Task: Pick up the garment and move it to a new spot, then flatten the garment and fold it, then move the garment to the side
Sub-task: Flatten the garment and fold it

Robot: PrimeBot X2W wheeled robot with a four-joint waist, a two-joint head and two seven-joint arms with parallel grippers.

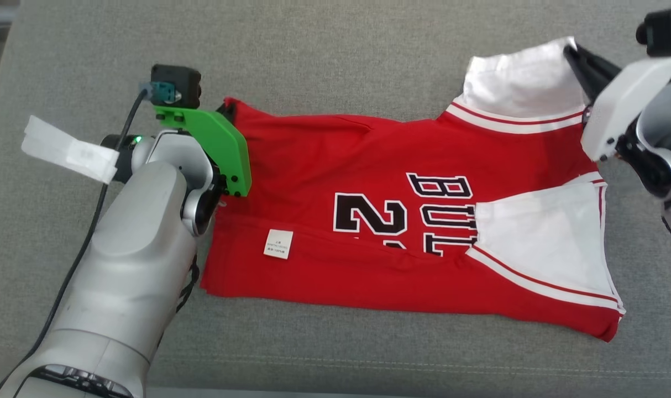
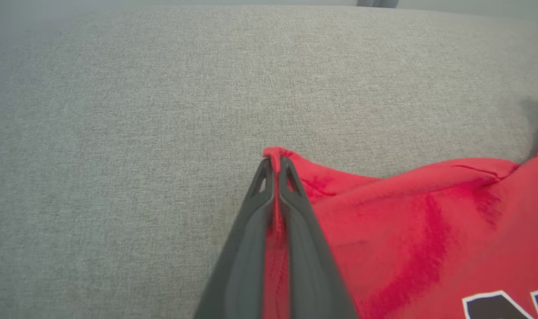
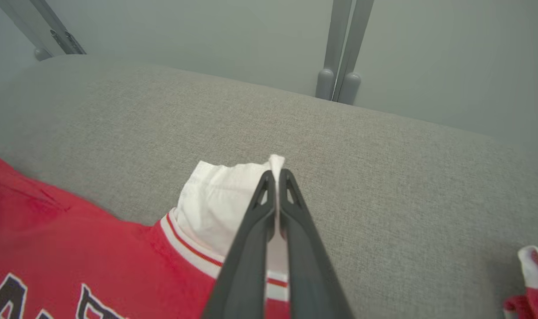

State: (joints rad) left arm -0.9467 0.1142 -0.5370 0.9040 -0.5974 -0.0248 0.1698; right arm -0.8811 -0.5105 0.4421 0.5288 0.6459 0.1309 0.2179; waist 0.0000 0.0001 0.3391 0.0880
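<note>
Grey fabric surface (image 1: 335,55) before a pale wall (image 3: 428,53) with grey posts (image 3: 342,48)

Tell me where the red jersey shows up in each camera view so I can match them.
Head view: the jersey lies across the middle, on the grey cushion.
Left wrist view: lower right, a red corner pinched by the left gripper.
Right wrist view: lower left, its white sleeve pinched by the right gripper.
Shared landmark: the jersey's black print.
</note>
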